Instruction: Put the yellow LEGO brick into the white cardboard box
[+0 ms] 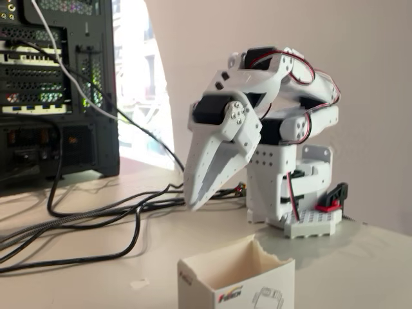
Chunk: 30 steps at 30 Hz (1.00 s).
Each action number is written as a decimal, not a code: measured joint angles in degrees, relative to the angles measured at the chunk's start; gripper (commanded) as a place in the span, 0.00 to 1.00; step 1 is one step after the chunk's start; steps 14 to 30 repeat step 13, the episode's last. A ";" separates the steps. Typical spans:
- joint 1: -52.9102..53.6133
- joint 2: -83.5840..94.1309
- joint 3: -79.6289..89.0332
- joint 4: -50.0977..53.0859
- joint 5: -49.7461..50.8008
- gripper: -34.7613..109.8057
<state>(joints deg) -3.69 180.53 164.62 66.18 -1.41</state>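
Fixed view: tool [193,205], fingers closed together and gripping nothing visible, hangs above the surface [96,270] behind the box [219,280]; locating the brick comes first.

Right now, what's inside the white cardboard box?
The white cardboard box shows bare inner walls near its torn rim; its bottom is hidden by the front wall, so contents are unknown.

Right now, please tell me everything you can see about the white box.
The white box is small, of thin card, and open at the top, with an uneven, torn rim. Its front carries a colourful printed logo and part of a line drawing; the bottom edge of the picture cuts off its base. It appears to stand upright on the table, in front of the arm, below and slightly right of the gripper. Nothing touches it; its floor is hidden.
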 measured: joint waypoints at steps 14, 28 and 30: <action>1.93 3.25 0.26 0.00 -3.52 0.18; 1.93 3.25 0.26 0.00 -3.52 0.18; 1.93 3.25 0.26 0.00 -3.52 0.18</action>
